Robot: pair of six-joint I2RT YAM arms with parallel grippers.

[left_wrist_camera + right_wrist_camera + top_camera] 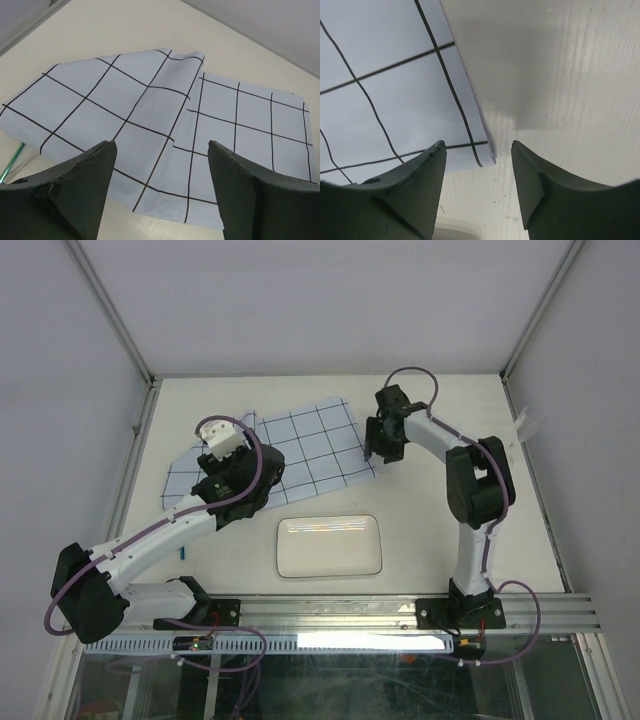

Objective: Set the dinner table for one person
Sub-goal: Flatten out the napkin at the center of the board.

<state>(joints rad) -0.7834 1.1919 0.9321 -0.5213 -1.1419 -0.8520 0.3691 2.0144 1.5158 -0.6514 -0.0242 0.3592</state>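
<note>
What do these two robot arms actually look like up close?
Both the left arm and the right arm are slim white tubes linked by chunky black joints. A purple cable loops along each. The fingers are dark, matte and wedge-shaped, two per gripper.

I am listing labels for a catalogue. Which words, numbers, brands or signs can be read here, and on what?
None can be read.
The cloth bears only dark grid lines.
The plate is plain white.
The table shows no marking.
</note>
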